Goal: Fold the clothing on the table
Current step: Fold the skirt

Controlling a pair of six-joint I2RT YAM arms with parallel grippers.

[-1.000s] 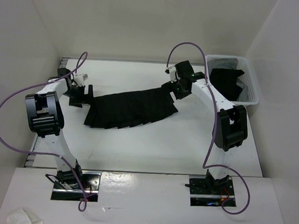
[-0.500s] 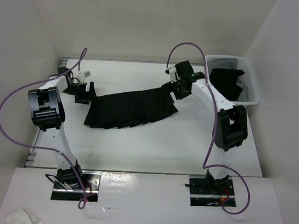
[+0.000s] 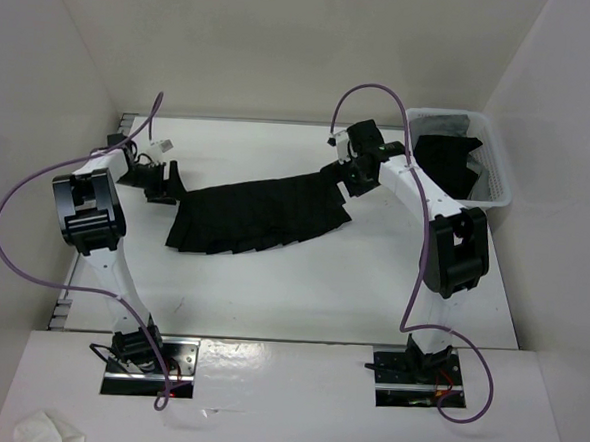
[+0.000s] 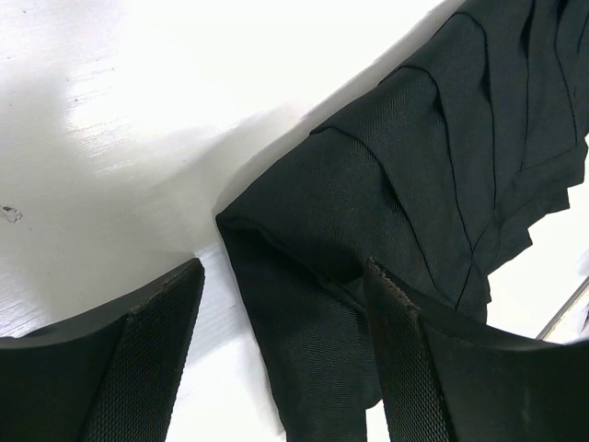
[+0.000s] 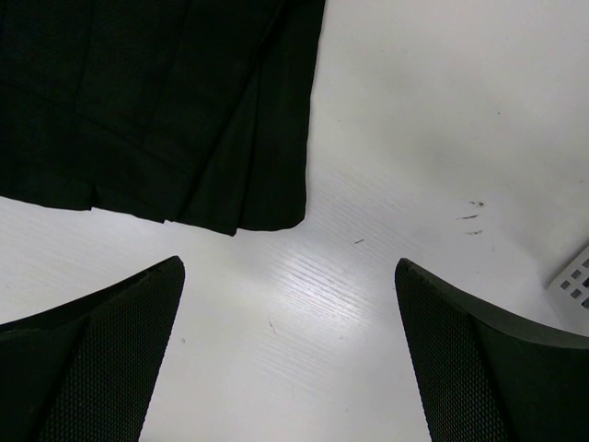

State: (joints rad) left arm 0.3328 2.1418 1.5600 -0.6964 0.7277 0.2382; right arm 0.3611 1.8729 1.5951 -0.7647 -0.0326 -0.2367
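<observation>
On the white table [image 3: 271, 290], black clothing [image 3: 260, 214] lies mid-table, long axis left-right. The left fingers [image 4: 138, 368], spread, straddle its left corner, perhaps touching; the right fingers [image 5: 92, 368], spread, hover just off its right corner.

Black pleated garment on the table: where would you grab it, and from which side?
Grip the black pleated garment at its left end corner, coming down from above. Most of it lies flat on the table, but this corner bunches into a raised fold, and the left gripper has its open fingers either side of it.
</observation>
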